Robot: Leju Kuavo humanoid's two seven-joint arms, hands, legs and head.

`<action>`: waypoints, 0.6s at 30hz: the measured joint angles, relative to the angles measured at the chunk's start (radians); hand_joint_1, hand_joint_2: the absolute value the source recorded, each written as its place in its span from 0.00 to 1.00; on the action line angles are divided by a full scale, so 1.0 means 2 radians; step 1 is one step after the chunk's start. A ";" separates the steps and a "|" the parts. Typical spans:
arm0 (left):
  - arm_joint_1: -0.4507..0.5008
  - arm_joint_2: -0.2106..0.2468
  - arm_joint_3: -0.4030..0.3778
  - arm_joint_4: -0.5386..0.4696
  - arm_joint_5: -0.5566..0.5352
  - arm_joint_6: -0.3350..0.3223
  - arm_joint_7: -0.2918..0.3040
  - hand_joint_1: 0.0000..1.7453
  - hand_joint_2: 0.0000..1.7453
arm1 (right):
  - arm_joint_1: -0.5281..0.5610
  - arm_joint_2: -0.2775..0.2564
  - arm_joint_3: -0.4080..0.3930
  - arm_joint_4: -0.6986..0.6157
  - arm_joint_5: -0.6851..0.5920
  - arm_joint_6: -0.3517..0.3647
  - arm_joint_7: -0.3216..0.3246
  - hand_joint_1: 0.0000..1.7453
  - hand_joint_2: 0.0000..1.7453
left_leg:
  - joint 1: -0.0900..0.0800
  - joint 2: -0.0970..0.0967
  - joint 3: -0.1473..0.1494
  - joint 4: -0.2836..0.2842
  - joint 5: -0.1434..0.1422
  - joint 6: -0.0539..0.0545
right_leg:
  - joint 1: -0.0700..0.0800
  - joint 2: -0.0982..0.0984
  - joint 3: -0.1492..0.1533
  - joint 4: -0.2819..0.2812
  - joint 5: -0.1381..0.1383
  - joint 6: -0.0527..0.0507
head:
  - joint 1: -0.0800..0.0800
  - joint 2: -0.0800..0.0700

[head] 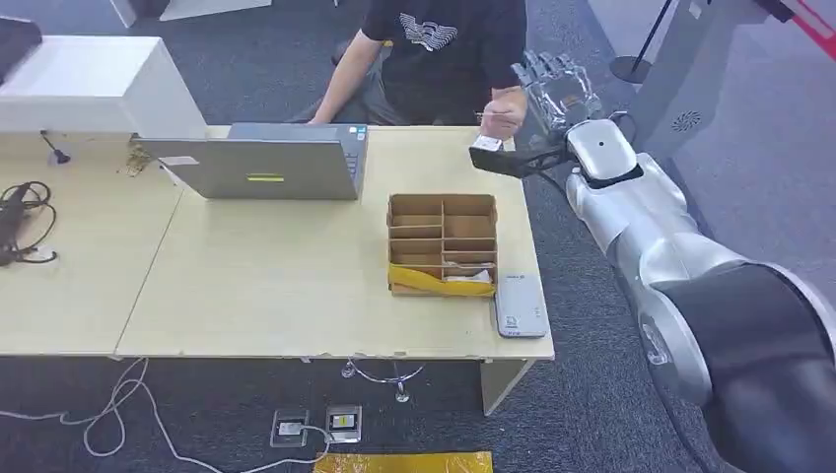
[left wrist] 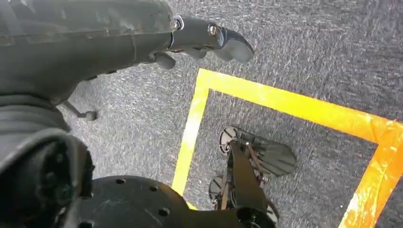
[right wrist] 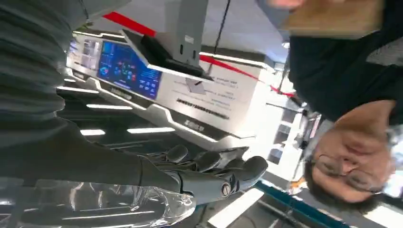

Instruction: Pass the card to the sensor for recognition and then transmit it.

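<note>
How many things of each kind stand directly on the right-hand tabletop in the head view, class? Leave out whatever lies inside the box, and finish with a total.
Laptop: 1
Divided cardboard box: 1
Flat grey device: 1
Total: 3

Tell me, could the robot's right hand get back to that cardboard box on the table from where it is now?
Probably yes. The right hand is raised past the table's far right corner, apparently holding nothing, and the divided cardboard box lies open-topped with nothing between them. The person's hand with the card is close by, though.
</note>
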 joint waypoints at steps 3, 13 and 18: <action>0.000 -0.002 0.002 0.002 0.002 0.001 -0.001 0.00 0.00 | 0.004 -0.001 -0.029 0.000 0.006 0.012 -0.042 0.00 1.00 | 0.000 0.000 0.000 0.000 0.000 0.000 | 0.000 0.000 0.000 0.000 0.000 0.000 | 0.000 0.000; 0.001 -0.009 0.012 0.012 0.001 0.001 -0.007 0.00 0.00 | 0.030 -0.008 -0.145 0.000 0.011 -0.003 -0.070 0.00 1.00 | 0.000 0.000 0.000 0.000 0.000 0.000 | 0.000 0.000 0.000 0.000 0.000 0.000 | 0.000 0.000; 0.001 -0.009 0.013 0.015 0.001 0.001 -0.006 0.00 0.00 | 0.037 -0.008 -0.174 0.000 0.011 -0.014 -0.069 0.00 1.00 | 0.000 0.001 0.000 0.000 0.000 0.000 | 0.000 0.000 0.000 0.000 0.000 0.000 | 0.000 0.000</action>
